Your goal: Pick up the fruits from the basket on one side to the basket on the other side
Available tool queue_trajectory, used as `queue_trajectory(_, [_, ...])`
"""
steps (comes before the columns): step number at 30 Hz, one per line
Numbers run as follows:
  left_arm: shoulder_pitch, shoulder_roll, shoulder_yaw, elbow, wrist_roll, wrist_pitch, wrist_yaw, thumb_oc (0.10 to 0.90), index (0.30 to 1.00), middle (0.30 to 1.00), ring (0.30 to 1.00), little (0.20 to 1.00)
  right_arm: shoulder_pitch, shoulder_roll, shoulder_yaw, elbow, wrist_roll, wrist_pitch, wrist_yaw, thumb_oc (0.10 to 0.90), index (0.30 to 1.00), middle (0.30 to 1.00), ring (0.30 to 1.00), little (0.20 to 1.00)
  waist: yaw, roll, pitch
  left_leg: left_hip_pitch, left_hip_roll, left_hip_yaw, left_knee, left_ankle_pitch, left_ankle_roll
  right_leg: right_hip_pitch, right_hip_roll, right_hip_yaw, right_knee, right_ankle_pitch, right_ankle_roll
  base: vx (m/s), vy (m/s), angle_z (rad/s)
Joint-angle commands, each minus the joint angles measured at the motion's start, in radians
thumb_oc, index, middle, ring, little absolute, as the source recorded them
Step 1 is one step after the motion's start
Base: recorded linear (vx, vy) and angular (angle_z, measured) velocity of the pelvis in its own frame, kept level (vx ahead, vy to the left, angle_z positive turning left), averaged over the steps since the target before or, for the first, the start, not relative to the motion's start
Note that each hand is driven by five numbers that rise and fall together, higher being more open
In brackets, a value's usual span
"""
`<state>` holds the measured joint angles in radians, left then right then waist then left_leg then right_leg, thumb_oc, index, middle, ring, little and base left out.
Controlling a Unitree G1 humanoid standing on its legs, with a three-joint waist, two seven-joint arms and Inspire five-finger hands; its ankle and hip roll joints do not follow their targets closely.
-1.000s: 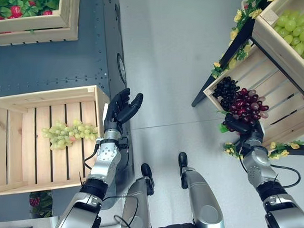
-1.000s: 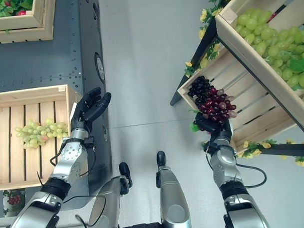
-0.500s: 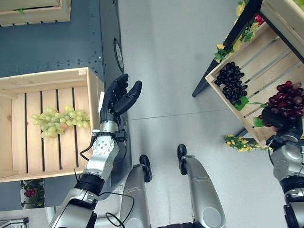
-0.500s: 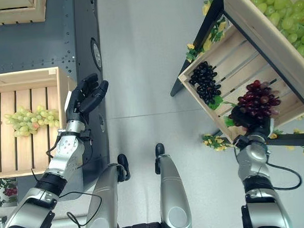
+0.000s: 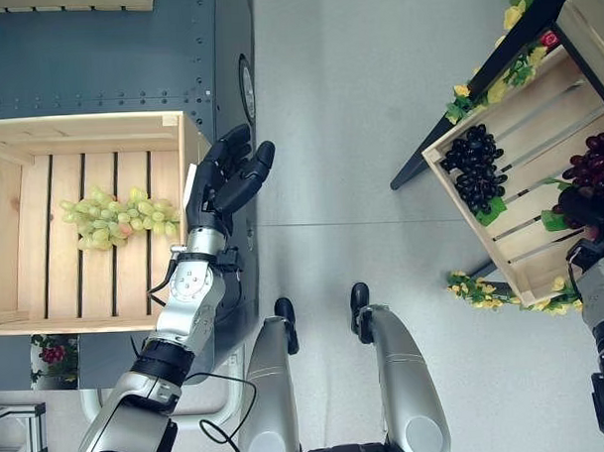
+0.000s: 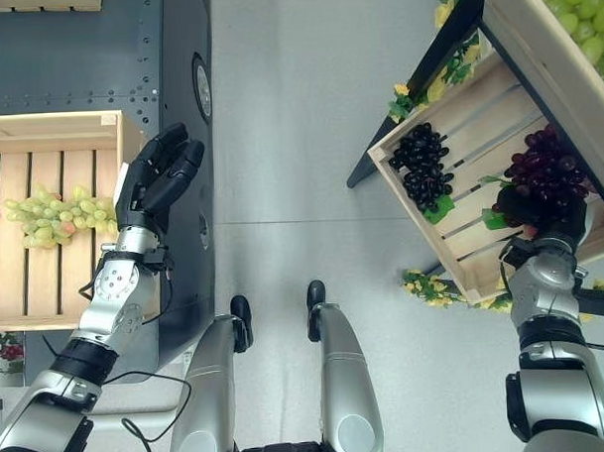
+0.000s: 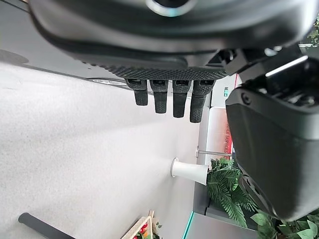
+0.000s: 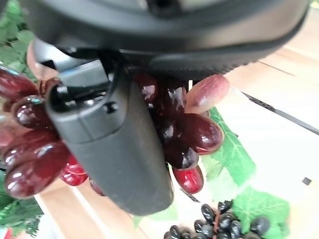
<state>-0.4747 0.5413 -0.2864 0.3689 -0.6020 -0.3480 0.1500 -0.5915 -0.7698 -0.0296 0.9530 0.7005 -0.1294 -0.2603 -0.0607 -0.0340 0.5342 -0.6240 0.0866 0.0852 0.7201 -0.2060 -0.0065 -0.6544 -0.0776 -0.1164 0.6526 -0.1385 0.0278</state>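
Note:
My right hand [image 6: 548,215] is shut on a bunch of dark red grapes [image 6: 545,172], lifted just over the front part of the slanted wooden crate [image 6: 477,131] on the right stand. The wrist view shows the red grapes [image 8: 187,132] pressed between thumb [image 8: 117,144] and palm. A bunch of black grapes [image 6: 423,167] still lies in that crate. On the left, a flat wooden crate [image 5: 46,285] holds a bunch of green grapes [image 5: 113,215]. My left hand [image 5: 224,179] hovers open beside that crate's right wall, holding nothing.
An upper crate [image 6: 573,18] of green grapes sits above the right stand, trimmed with yellow flowers and leaves [image 5: 483,284]. The left crate rests on a dark metal platform [image 5: 98,64]. Grey floor [image 5: 328,116] lies between both sides.
My right hand has carried the red grapes up and away from the black bunch, toward the crate's right side. The camera has shifted. The left hand stays open beside the left crate.

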Motion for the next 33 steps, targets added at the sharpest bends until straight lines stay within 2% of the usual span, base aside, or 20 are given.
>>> queue_trajectory(1, [-0.045, 0.045, -0.010, -0.143, 0.006, -0.097, -0.009, 0.800, 0.900, 0.900, 0.900, 0.900, -0.054, -0.178, -0.013, 0.015, -0.036, -0.014, 0.026, 0.400, 0.300, 0.300, 0.300, 0.300, 0.017, -0.005, -0.014, 0.058, -0.042, 0.069, -0.025, -0.036, 0.026, 0.099, 0.033, -0.056, 0.016, -0.040, -0.033, 0.00, -0.058, 0.01])
queue_trajectory(3, [-0.049, 0.047, -0.008, -0.143, 0.008, -0.089, -0.011, 0.800, 0.900, 0.900, 0.900, 0.900, -0.060, -0.178, 0.005, 0.037, -0.035, 0.022, 0.043, 0.400, 0.300, 0.300, 0.300, 0.300, 0.021, -0.009, -0.014, 0.055, -0.041, 0.066, -0.022, -0.036, 0.025, 0.098, 0.032, -0.060, 0.015, -0.039, -0.034, -0.01, -0.051, 0.00])
queue_trajectory(4, [-0.052, 0.051, -0.008, -0.143, 0.005, -0.084, -0.011, 0.800, 0.900, 0.900, 0.900, 0.900, -0.062, -0.179, 0.018, 0.047, -0.039, 0.029, 0.040, 0.565, 0.547, 0.547, 0.547, 0.547, 0.023, -0.013, -0.014, 0.054, -0.039, 0.065, -0.020, -0.036, 0.026, 0.098, 0.031, -0.063, 0.014, -0.038, -0.034, -0.01, -0.078, 0.01])
queue_trajectory(5, [-0.056, 0.062, -0.009, -0.144, -0.002, -0.074, -0.009, 0.800, 0.900, 0.900, 0.900, 0.900, -0.063, -0.184, 0.022, 0.061, -0.023, 0.051, 0.030, 0.800, 0.900, 0.900, 0.900, 0.900, 0.025, -0.019, -0.014, 0.051, -0.036, 0.062, -0.015, -0.038, 0.026, 0.100, 0.031, -0.069, 0.014, -0.037, -0.034, 0.00, -0.084, 0.00])
queue_trajectory(15, [-0.063, 0.073, -0.034, -0.160, 0.003, -0.074, -0.012, 0.800, 0.900, 0.900, 0.900, 0.900, -0.125, -0.188, 0.034, 0.159, -0.058, 0.124, -0.036, 0.800, 0.900, 0.900, 0.900, 0.900, 0.041, -0.022, -0.014, 0.042, -0.029, 0.059, -0.001, -0.048, 0.030, 0.096, 0.030, -0.080, 0.029, -0.045, -0.032, -0.01, -0.023, 0.04])
queue_trajectory(18, [-0.060, 0.073, -0.030, -0.154, 0.001, -0.079, -0.021, 0.800, 0.900, 0.900, 0.900, 0.900, -0.127, -0.186, 0.036, 0.169, -0.046, 0.109, -0.013, 0.800, 0.900, 0.900, 0.900, 0.900, 0.043, -0.020, -0.014, 0.034, -0.029, 0.055, 0.007, -0.049, 0.032, 0.091, 0.027, -0.081, 0.036, -0.046, -0.035, 0.00, 0.000, 0.00])
queue_trajectory(25, [-0.054, 0.088, -0.033, -0.163, 0.029, -0.089, -0.012, 0.800, 0.900, 0.900, 0.900, 0.900, -0.116, -0.180, 0.030, 0.161, -0.063, 0.088, -0.034, 0.800, 0.900, 0.900, 0.900, 0.900, 0.046, -0.019, -0.014, 0.051, -0.029, 0.064, 0.001, -0.051, 0.036, 0.101, 0.021, -0.079, 0.033, -0.044, -0.030, 0.01, 0.019, 0.01])
queue_trajectory(28, [-0.063, 0.093, -0.034, -0.172, 0.029, -0.087, -0.003, 0.800, 0.900, 0.900, 0.900, 0.900, -0.129, -0.176, 0.034, 0.155, -0.071, 0.053, -0.029, 0.800, 0.900, 0.900, 0.900, 0.900, 0.045, -0.015, -0.014, 0.060, -0.030, 0.070, -0.009, -0.051, 0.037, 0.106, 0.020, -0.076, 0.026, -0.043, -0.028, 0.01, 0.048, 0.00])
queue_trajectory(29, [-0.066, 0.092, -0.035, -0.174, 0.040, -0.088, 0.005, 0.800, 0.900, 0.900, 0.900, 0.900, -0.133, -0.168, 0.039, 0.137, -0.085, 0.027, -0.018, 0.800, 0.900, 0.900, 0.900, 0.900, 0.044, -0.013, -0.014, 0.064, -0.031, 0.070, -0.009, -0.053, 0.038, 0.108, 0.018, -0.074, 0.028, -0.045, -0.027, 0.01, 0.049, 0.00])
queue_trajectory(33, [-0.062, 0.081, -0.036, -0.178, 0.113, -0.085, 0.018, 0.800, 0.900, 0.900, 0.900, 0.900, -0.120, -0.137, 0.092, 0.041, -0.173, -0.004, 0.020, 0.800, 0.900, 0.900, 0.900, 0.900, 0.039, -0.006, -0.014, 0.088, -0.035, 0.079, -0.024, -0.053, 0.040, 0.120, 0.011, -0.066, 0.024, -0.048, -0.025, 0.02, 0.053, -0.01])
